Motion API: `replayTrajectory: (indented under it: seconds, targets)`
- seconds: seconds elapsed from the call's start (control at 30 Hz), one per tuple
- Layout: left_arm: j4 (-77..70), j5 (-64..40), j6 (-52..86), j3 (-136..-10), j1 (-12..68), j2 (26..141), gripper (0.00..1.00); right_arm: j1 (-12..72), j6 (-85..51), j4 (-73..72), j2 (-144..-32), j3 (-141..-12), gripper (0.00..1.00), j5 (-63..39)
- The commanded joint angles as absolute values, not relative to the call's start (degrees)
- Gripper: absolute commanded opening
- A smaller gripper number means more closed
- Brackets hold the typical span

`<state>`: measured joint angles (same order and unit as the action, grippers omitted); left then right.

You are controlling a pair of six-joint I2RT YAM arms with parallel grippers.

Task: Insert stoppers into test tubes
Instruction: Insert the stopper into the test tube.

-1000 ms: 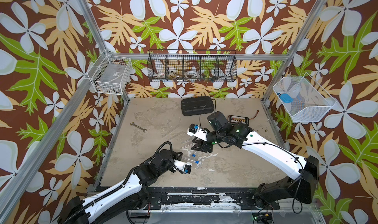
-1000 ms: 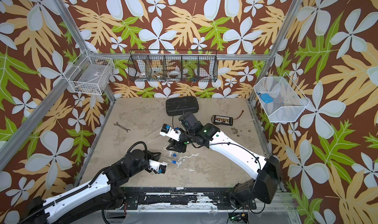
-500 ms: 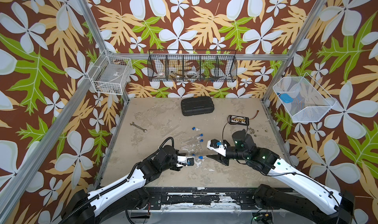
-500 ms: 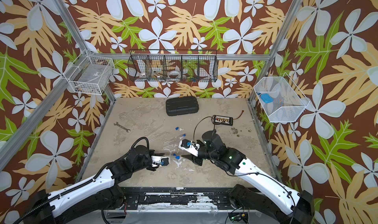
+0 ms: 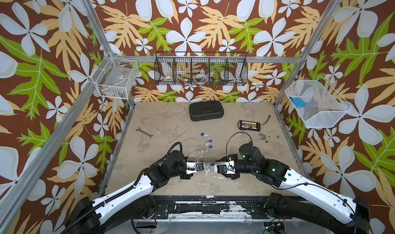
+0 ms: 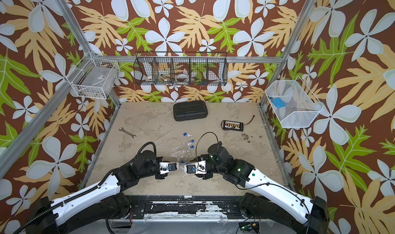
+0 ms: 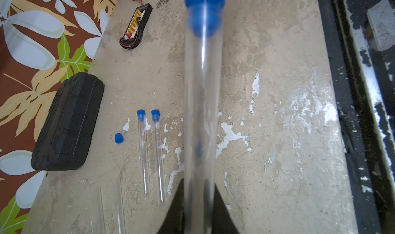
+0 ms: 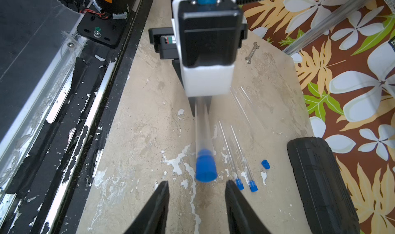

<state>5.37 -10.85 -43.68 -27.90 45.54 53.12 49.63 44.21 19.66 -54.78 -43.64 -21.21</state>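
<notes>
Right wrist view shows the left gripper (image 8: 202,113) clamped on a test tube (image 8: 203,132), held level over the bench (image 8: 139,136) near its front edge so its blue stopper (image 8: 205,168) faces the right gripper (image 8: 197,184), whose jaws stand apart and empty, probably ready to press it home.

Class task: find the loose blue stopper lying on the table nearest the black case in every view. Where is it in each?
Top view: loose stopper mid-table, between black case and stoppered tubes.
Top view: loose stopper between black case and stoppered tubes.
Left wrist: loose stopper between black case and stoppered tubes.
Right wrist: loose stopper between stoppered tubes and black case.
Shared landmark: the black case.
</notes>
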Motion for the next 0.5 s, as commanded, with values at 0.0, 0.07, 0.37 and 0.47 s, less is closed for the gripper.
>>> replayTrajectory:
  seconds: [0.0, 0.07, 0.37, 0.47]
  targets:
    - [5.1, -12.66, -42.81, -28.55, 45.53, 53.3, 0.0, 50.05, 46.91, 18.04, -55.31, -44.12, 0.44, -20.83]
    - [5.02, -12.66, -42.74, -28.56, 45.51, 53.26, 0.0, 50.19, 47.13, 17.62, -55.54, -44.21, 0.43, -20.84]
    - [5.01, -13.1, -42.54, -28.56, 45.53, 53.35, 0.0, 50.54, 48.82, 16.59, -57.17, -44.65, 0.38, -20.83]
    - [5.01, -13.1, -42.62, -28.56, 45.52, 53.35, 0.0, 50.58, 49.45, 16.95, -57.5, -44.65, 0.35, -20.78]
